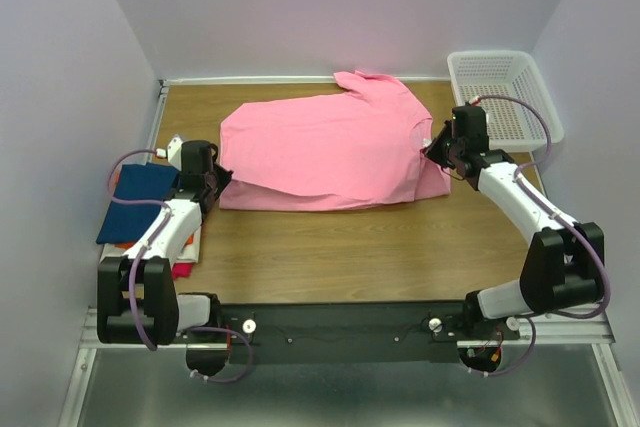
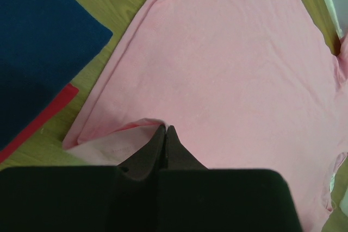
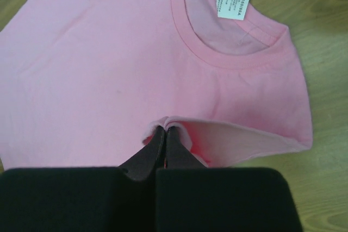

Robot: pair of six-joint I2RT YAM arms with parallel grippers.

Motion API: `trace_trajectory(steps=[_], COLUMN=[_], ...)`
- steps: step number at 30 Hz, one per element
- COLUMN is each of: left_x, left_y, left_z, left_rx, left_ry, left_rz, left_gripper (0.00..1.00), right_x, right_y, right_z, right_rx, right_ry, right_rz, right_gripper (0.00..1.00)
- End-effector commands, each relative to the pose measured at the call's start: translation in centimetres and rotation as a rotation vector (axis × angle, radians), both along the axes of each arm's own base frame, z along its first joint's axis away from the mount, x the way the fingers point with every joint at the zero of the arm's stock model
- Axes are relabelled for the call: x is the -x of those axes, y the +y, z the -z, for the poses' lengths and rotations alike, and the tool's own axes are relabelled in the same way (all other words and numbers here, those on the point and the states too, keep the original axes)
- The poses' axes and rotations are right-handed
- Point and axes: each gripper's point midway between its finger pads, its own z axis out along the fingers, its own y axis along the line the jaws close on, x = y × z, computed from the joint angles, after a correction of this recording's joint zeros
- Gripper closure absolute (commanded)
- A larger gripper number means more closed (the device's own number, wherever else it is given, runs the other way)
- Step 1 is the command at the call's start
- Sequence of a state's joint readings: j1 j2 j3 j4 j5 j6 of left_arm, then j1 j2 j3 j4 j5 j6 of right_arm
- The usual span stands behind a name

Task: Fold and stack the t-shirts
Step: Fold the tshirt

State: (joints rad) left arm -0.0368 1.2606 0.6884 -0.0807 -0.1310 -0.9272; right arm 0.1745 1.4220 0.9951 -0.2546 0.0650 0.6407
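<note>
Left fingers (image 2: 153, 153) pinched together on a raised pleat of the pink t-shirt (image 1: 330, 152) at its hem end. Right fingers (image 3: 155, 153) likewise clamped on a tuck of the same cloth just below the collar (image 3: 228, 61), white neck label (image 3: 232, 4) facing up.

Pink t-shirt spread across the middle of the wooden surface (image 1: 330, 247), collar toward the right arm, hem toward the left. Far sleeve bunched near the back edge, a lower layer peeking out along the near edge.

Probably partway through a first lengthwise fold: both ends gripped, no crisp fold line yet.

At the left side of the surface, a stack already begun: dark blue t-shirt (image 1: 135, 202) folded on top, edge of a red t-shirt (image 2: 46, 115) showing beneath. White mesh basket (image 1: 500, 92) at the far right corner.

Left to do, by the look of it: finish the lengthwise folds, fold crosswise, carry the pink one onto the stack.
</note>
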Motion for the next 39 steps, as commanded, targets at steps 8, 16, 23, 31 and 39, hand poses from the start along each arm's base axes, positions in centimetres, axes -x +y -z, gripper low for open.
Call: trace_trajectory(steps=[8, 16, 23, 31, 39], left_x=[-0.5, -1.0, -1.3, -2.1, -3.3], left_y=[1.8, 2.2, 3.4, 3.9, 4.3], left_z=[-0.4, -0.7, -0.8, -0.8, -0.6], left_rx=[-0.045, -0.048, -0.044, -0.033, -0.025], left_ry=[0.007, 0.000, -0.001, 0.002, 0.017], left_rz=[-0.063, -0.075, -0.106, -0.120, -0.132], left_gripper=[1.00, 1.00, 1.00, 1.00, 1.00], right_x=[-3.4, -4.4, -5.1, -6.4, -8.1], right_y=[-1.6, -2.2, -2.7, -3.1, -2.8], right_z=[-1.7, -1.0, -0.3, -0.4, -0.1], right_rx=[0.031, 0.019, 0.011, 0.000, -0.006], right_ry=[-0.051, -0.031, -0.014, -0.016, -0.011], right_rz=[0.035, 0.047, 0.060, 0.072, 0.061], right_gripper=[1.00, 1.00, 1.00, 1.00, 1.00])
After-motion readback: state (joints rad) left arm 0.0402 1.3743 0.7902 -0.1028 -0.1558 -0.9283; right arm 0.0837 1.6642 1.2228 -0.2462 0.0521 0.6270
